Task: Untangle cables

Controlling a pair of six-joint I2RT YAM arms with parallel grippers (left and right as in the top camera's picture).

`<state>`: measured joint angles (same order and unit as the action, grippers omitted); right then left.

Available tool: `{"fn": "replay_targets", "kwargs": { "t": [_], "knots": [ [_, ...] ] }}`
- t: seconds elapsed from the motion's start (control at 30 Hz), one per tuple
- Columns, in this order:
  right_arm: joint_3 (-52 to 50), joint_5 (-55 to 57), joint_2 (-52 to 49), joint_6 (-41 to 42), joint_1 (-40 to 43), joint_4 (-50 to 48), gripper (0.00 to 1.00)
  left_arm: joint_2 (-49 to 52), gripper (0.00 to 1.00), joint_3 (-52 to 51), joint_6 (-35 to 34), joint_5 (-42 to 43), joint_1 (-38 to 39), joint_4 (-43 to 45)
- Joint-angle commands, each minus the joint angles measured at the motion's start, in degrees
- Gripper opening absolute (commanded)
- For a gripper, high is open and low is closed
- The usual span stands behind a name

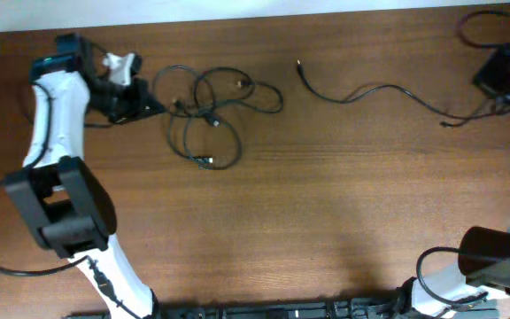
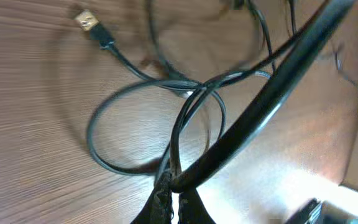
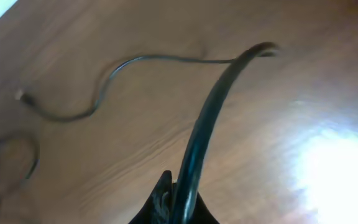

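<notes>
The left jaws pinch a cord of the tangled cables (image 2: pixel 196 88), looped just ahead of them on the desk (image 1: pixel 326 204). The right jaws pinch the long cable (image 3: pixel 166 58) trailing away ahead.

The tangled cables (image 1: pixel 211 115) lie as loose, overlapping loops on the far left part of the surface (image 1: pixel 326 213). The left gripper (image 1: pixel 156 106) is at their left edge, closed on one strand, and one plug (image 2: pixel 87 20) lies free outside the loops. To their right and apart from them, the single cable (image 1: pixel 379 88) runs in a wavy line along the far side of the surface, its free end (image 1: pixel 298 63) nearest the tangle and its other end at the far right, pinched in the right gripper (image 3: pixel 174 198).
</notes>
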<state>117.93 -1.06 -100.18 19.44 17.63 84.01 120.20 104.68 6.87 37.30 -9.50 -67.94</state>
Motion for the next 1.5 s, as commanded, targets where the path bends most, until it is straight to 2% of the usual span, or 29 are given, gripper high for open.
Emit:
{"fn": "replay_targets", "kwargs": {
  "t": [0.0,0.1,0.13,0.27,0.37,0.5,0.6,0.67,0.73,0.8,0.83,1.17,1.27,1.37,1.4,1.47],
  "knots": [
    [-0.31,-6.97,1.01,-12.02,-7.54,0.52,0.04,-1.73,0.00,0.09,1.99,-3.58,6.56,-0.17],
    [-0.31,-7.34,1.01,-21.53,-13.00,2.19,0.05,-1.73,0.00,0.09,1.97,-9.14,10.67,-0.31],
    [-0.31,-7.34,1.01,-22.67,-14.69,2.58,0.27,-1.73,0.00,0.09,1.97,-10.40,11.98,-0.31],
    [-0.31,-7.37,0.35,-22.62,-15.78,1.92,0.64,-1.73,0.00,0.09,1.90,-10.58,12.72,-0.28],
    [-0.31,-7.37,-2.45,-22.45,-15.80,1.86,0.69,-1.73,0.00,0.09,1.75,-10.58,12.72,-0.44],
    [-0.31,-7.30,-8.24,-21.55,-15.74,0.31,0.71,-1.73,0.00,0.07,1.75,-10.58,12.72,-0.83],
    [-0.31,-5.64,-12.09,-15.96,-15.74,-2.78,0.71,-1.73,0.00,0.04,1.75,-10.58,12.72,-0.96],
    [-0.31,-2.38,-15.34,-8.96,-15.72,-5.68,0.68,-1.73,0.00,0.04,1.75,-10.58,12.72,-1.14],
    [-0.31,-0.79,-17.81,-1.84,-15.69,-7.58,0.57,-1.73,0.00,0.04,1.75,-10.58,12.74,-1.18],
    [-0.31,-0.28,-20.68,6.88,-15.69,-9.94,0.57,-1.73,0.00,0.04,1.75,-10.58,12.72,-1.16],
    [-0.31,-0.15,-21.94,8.63,-15.69,-11.41,0.57,-1.73,0.00,0.04,1.75,-10.58,12.74,-1.16],
    [-0.31,1.81,-32.63,13.25,-15.69,-16.98,0.57,-1.73,0.00,0.04,1.33,-10.56,13.70,-0.90],
    [-0.35,6.56,-34.86,19.85,-15.69,-17.97,0.57,-1.73,0.00,0.04,1.33,-10.58,14.51,-0.92],
    [-0.39,7.32,-36.87,20.11,-15.67,-20.41,0.56,-1.73,0.00,0.04,1.33,-10.56,15.39,-0.96],
    [-0.39,7.39,-37.31,20.09,-15.69,-21.14,0.55,-1.73,0.00,0.04,1.33,-10.56,15.63,-0.96],
    [-0.39,7.39,-38.53,20.06,-15.69,-22.29,0.45,-1.73,0.00,0.04,1.33,-10.58,16.09,-0.94]
  ]
}}
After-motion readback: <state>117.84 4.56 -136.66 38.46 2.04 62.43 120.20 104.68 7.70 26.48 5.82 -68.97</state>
